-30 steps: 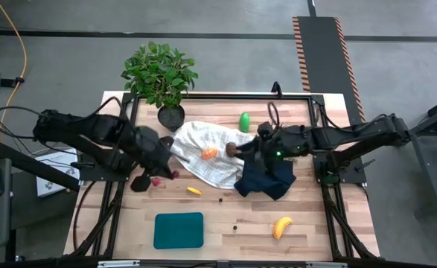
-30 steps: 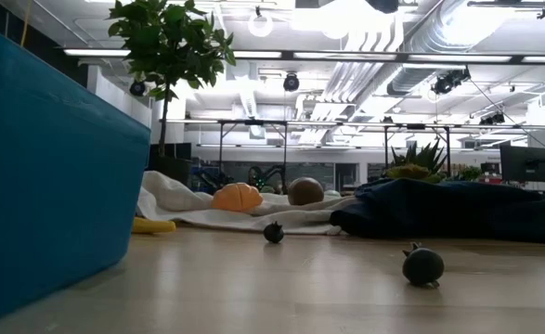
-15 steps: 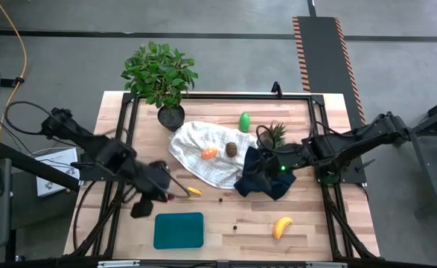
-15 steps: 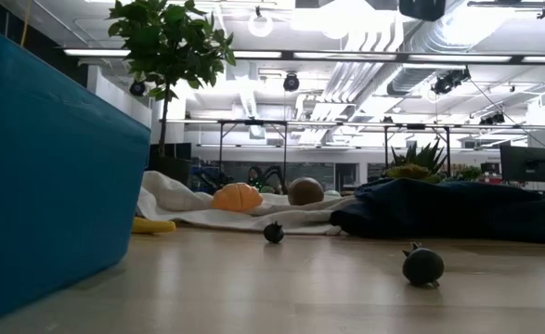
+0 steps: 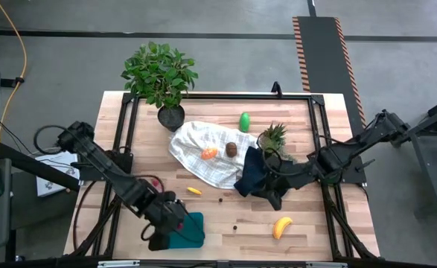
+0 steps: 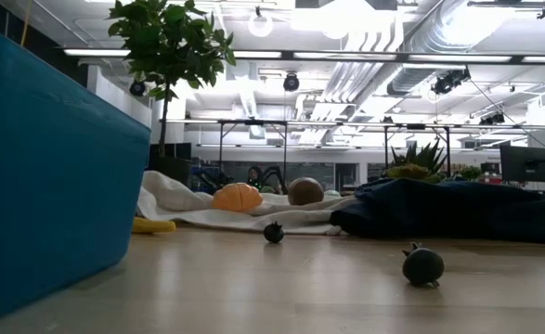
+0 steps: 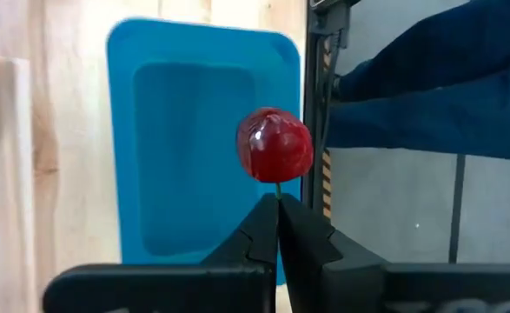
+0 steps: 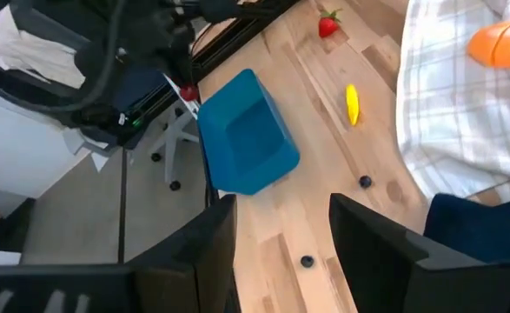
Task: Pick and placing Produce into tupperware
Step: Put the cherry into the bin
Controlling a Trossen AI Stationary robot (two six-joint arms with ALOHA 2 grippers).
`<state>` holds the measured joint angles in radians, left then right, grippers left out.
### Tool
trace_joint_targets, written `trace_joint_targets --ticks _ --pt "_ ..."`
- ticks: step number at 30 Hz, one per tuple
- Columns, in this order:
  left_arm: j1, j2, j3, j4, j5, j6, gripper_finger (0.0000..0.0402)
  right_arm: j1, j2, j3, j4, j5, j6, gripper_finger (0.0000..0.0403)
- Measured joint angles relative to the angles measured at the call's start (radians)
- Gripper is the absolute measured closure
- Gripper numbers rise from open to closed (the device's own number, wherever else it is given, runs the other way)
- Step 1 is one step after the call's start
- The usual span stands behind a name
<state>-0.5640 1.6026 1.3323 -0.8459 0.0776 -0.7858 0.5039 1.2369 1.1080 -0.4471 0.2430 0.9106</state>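
My left gripper hangs over the left part of the teal tupperware, shut on a small red cherry. The wrist view shows the cherry above the tupperware's hollow. My right gripper stands open over the dark navy cloth, nothing between its fingers. An orange piece and a brown kiwi lie on the white checked cloth. The banana, green pear, small yellow piece, strawberry and two dark bits lie on the table. My left gripper pinches the cherry's thin stem between its two fingertips. The fingers come from above, slanting down. The cherry sticks out beyond the fingertips, lifted clear above the tupperware.
A potted plant stands at the far left, and a pineapple-like tuft beside the navy cloth. Bare wood lies between the tupperware and the banana. In the low view the tupperware's wall fills the left.
My left gripper has swung from beside the white cloth toward the near edge, sinking and rolling, and carried the cherry over the tupperware. My right gripper has drawn back from the kiwi toward the near right, over the navy cloth.
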Motion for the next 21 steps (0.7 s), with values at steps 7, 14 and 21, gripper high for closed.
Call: trace_joint_targets --ticks 7,14,21 --pt "0.001 0.093 0.0 0.002 -0.007 -0.056 0.0401 0.051 0.0 0.0 -0.02 0.025 0.015 0.0226" --pt "0.001 0.168 0.0 0.007 0.009 -0.073 0.0401 0.075 0.0 0.0 -0.054 0.046 0.032 0.0226" --pt "0.0 0.216 0.0 0.01 0.025 -0.076 0.0401 0.075 0.0 0.0 -0.059 0.065 0.031 0.0226"
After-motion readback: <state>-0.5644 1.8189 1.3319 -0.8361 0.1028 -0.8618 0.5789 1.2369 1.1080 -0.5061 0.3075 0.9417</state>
